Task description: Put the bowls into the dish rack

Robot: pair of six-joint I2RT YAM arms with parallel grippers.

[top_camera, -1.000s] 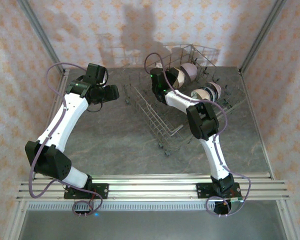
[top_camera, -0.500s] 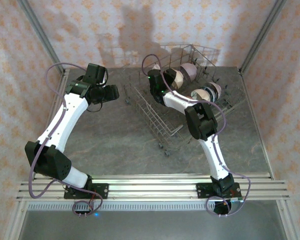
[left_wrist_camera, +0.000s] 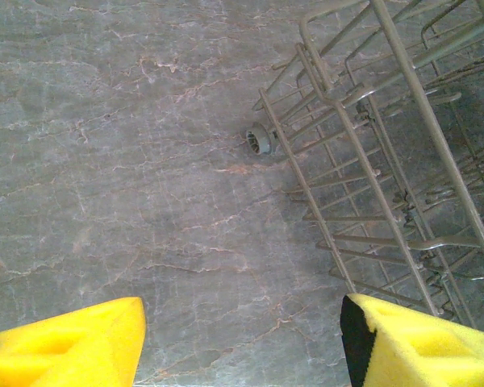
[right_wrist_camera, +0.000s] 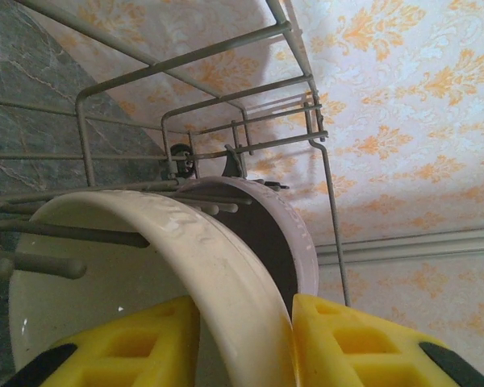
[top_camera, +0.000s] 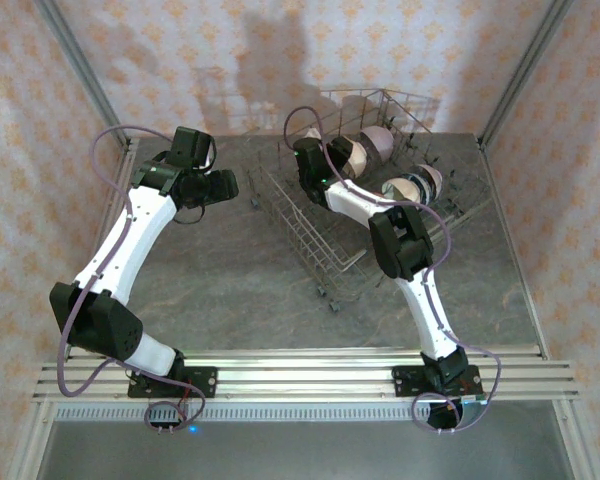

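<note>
bowls stand on edge in the far part of the dish rack, which sits on the grey stone table toward the back right. from the top camera i can pick out a bowl with dark band in the right half of the rack, and further bowls just beside it.

my right gripper reaches into the far left corner of the rack. in the right wrist view its yellow fingers stand on both sides of the rim of a cream bowl, one inside the bowl and one outside. the rim fills the space between them and i see no gap, but i cannot tell if they press it or only lie beside it. this bowl stands upright between the wire tines, and a pale mauve bowl stands close behind it, near the rack's far wall.

my left gripper hangs above the bare table, left of the rack and apart from it. its pads stand wide apart with nothing between them. the left wrist view shows the rack's near side and one small wheel resting on the table.
</note>
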